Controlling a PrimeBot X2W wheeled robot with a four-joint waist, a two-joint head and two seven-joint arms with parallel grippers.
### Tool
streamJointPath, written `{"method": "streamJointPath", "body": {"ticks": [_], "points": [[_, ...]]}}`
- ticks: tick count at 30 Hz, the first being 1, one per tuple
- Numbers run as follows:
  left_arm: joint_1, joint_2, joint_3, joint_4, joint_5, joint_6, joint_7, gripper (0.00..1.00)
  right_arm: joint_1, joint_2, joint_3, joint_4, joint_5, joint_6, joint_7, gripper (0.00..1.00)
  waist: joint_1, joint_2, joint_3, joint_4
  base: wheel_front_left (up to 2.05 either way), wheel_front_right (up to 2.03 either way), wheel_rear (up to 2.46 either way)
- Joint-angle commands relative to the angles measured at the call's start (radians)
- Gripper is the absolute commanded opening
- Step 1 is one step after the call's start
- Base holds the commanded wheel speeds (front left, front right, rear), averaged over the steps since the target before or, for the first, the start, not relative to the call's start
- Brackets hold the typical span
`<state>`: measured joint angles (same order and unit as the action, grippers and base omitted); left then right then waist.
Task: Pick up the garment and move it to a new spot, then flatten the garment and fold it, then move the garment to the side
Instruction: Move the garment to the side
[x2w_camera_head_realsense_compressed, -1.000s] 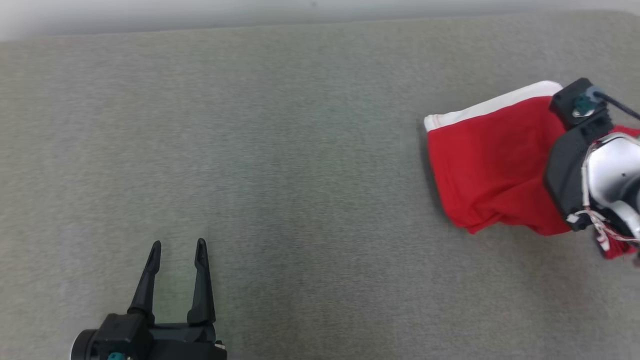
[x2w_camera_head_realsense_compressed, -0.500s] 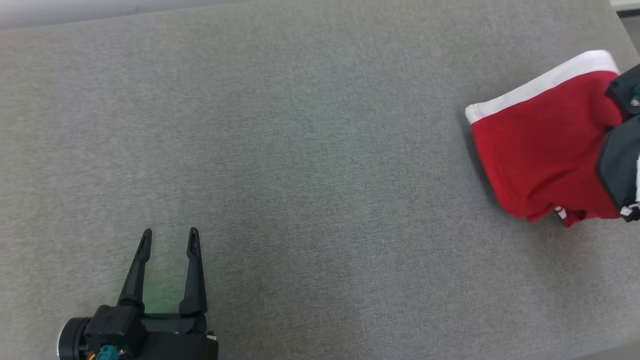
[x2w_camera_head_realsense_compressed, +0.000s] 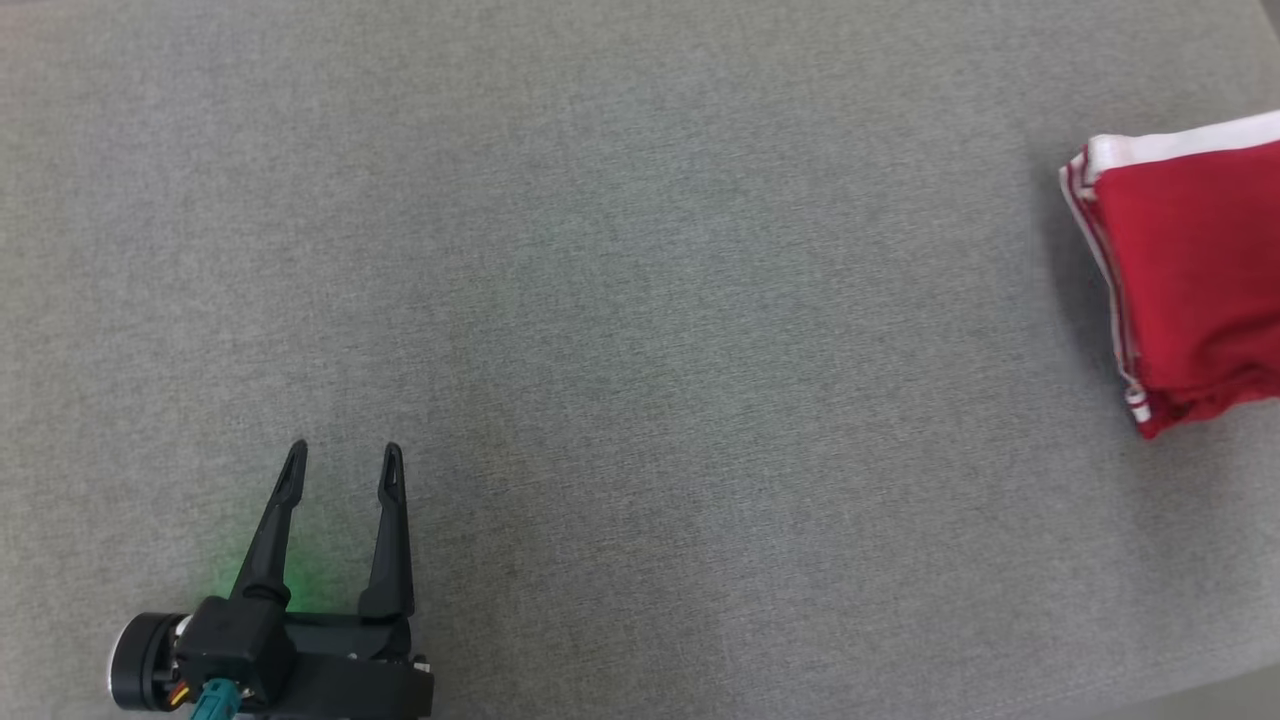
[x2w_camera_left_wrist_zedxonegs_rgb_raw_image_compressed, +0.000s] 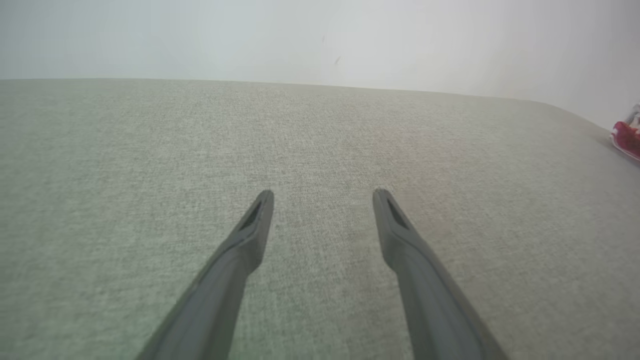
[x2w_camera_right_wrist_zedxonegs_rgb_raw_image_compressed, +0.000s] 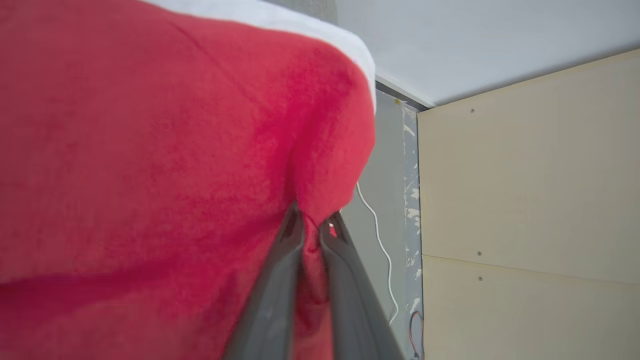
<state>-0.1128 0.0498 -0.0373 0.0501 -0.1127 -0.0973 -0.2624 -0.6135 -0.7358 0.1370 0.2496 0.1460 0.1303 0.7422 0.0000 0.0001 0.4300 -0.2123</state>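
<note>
Grey fabric tabletop (x2w_camera_head_realsense_compressed: 640, 300). Folded red garment (x2w_camera_head_realsense_compressed: 1190, 280) at right edge, white band on far side, stacked edge running near-far. Right gripper (x2w_camera_right_wrist_zedxonegs_rgb_raw_image_compressed: 314, 220) jaws pinching red cloth. Left gripper (x2w_camera_head_realsense_compressed: 342, 460) near-left, jaws spread, empty, well apart. Looks like right arm's job.

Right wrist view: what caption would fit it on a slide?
Right end effector shut on a fold of the red garment, beige panels beyond.

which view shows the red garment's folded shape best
Head view: the garment shows its folded outline and stacked hems, though cropped at right. Right wrist view gives close-up cloth pinched in the right tool. Left wrist view catches a red sliver.
</note>
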Motion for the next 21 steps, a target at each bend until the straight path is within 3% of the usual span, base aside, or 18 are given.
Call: {"method": "streamJointPath", "body": {"ticks": [1,9,10,11,12,21], "points": [[-0.012,0.001,0.003,-0.004,0.010,-0.005,-0.003,1.00,0.008,0.001,-0.022,0.018,-0.022,0.000,-0.026,0.00,0.0000,-0.0001,0.012,0.013,0.00,0.00,0.00],[-0.015,0.002,0.002,-0.012,0.031,-0.014,-0.003,1.00,0.032,0.036,-0.175,0.128,-0.120,0.000,-0.110,0.00,0.0000,-0.0001,0.037,0.044,0.00,0.00,0.00],[-0.016,0.002,0.002,-0.013,0.033,-0.015,-0.003,1.00,0.038,0.044,-0.193,0.133,-0.135,0.000,-0.119,0.13,0.0000,-0.0001,0.038,0.047,0.00,0.00,0.00],[-0.017,0.002,0.002,-0.013,0.034,-0.016,-0.003,1.00,0.042,0.055,-0.210,0.135,-0.141,0.000,-0.127,0.79,0.0000,-0.0001,0.039,0.048,0.00,0.00,0.00],[-0.019,0.002,0.004,-0.013,0.035,-0.017,-0.003,1.00,0.044,0.067,-0.227,0.135,-0.150,0.000,-0.135,1.00,0.0000,-0.0001,0.039,0.048,0.00,0.00,0.00],[-0.019,0.001,0.014,-0.040,0.024,-0.020,-0.003,1.00,0.069,0.163,-0.294,0.061,-0.213,0.000,-0.280,1.00,0.0000,-0.0001,-0.012,0.045,0.00,0.00,0.00]]}}
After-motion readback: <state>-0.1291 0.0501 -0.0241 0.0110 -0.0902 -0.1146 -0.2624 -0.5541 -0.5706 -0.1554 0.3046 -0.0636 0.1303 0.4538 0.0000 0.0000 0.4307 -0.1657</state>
